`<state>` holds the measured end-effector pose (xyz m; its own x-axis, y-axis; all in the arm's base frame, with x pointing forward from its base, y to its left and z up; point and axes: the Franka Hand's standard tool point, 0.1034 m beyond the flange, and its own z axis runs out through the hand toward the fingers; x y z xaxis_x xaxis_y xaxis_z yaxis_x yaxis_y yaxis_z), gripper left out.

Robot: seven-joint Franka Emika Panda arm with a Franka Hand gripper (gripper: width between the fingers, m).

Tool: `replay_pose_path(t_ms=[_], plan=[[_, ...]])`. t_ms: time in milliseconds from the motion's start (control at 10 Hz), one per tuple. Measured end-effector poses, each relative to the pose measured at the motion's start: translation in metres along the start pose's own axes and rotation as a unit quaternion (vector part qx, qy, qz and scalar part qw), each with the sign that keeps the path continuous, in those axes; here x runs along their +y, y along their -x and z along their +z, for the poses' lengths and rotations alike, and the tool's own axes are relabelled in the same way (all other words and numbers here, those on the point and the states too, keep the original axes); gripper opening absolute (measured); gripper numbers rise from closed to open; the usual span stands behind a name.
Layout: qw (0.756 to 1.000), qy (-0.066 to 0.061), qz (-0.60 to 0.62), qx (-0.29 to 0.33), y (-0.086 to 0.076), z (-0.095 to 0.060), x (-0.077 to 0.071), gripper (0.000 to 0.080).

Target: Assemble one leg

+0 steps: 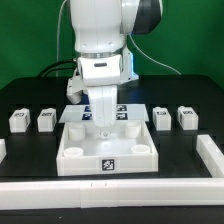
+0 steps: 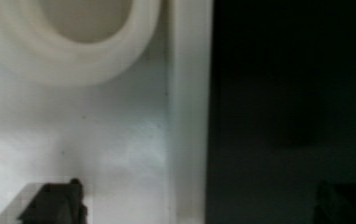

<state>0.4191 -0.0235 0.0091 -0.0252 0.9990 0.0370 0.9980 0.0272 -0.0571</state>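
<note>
The gripper hung low over the white panel. Its fingers were spread wide with the panel's edge between them. The wrist view showed only bare panel surface, a round socket ahead of the fingertips, and the panel's edge standing between the fingers, with dark table beyond it. No part was in hand. A leg stood upright on the table, well apart from the gripper to one side, toward the exterior view's left. Of the other legs, one stood farther out on that same side and two stood about as far off on the opposite side. As a small plastic block, the leg was probably light and stiff enough to take a firm pinch without yielding. Its smooth faces might let it slip or twist if caught near a corner. The safest hold seemed to be square across two opposite flat faces, high on the body, leaving the lower end free for a socket. Which end mates could not be told from these views.
</note>
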Motion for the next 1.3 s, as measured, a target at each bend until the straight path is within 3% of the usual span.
replay_pose_path(t_ms=[200, 400, 500, 600, 700, 800, 1300], plan=[[1.000, 0.001, 0.001, 0.000, 0.0005, 0.0001, 0.0000, 0.0650], [1.000, 0.001, 0.001, 0.000, 0.0006, 0.0001, 0.0000, 0.0392], [1.000, 0.001, 0.001, 0.000, 0.0006, 0.0002, 0.0000, 0.0392], [1.000, 0.001, 0.001, 0.000, 0.0006, 0.0002, 0.0000, 0.0191], [1.000, 0.001, 0.001, 0.000, 0.0006, 0.0000, 0.0003, 0.0067], [1.000, 0.006, 0.001, 0.000, 0.0008, -0.0011, 0.0025, 0.0060], [1.000, 0.008, 0.001, 0.000, 0.0009, -0.0014, 0.0031, 0.0060]])
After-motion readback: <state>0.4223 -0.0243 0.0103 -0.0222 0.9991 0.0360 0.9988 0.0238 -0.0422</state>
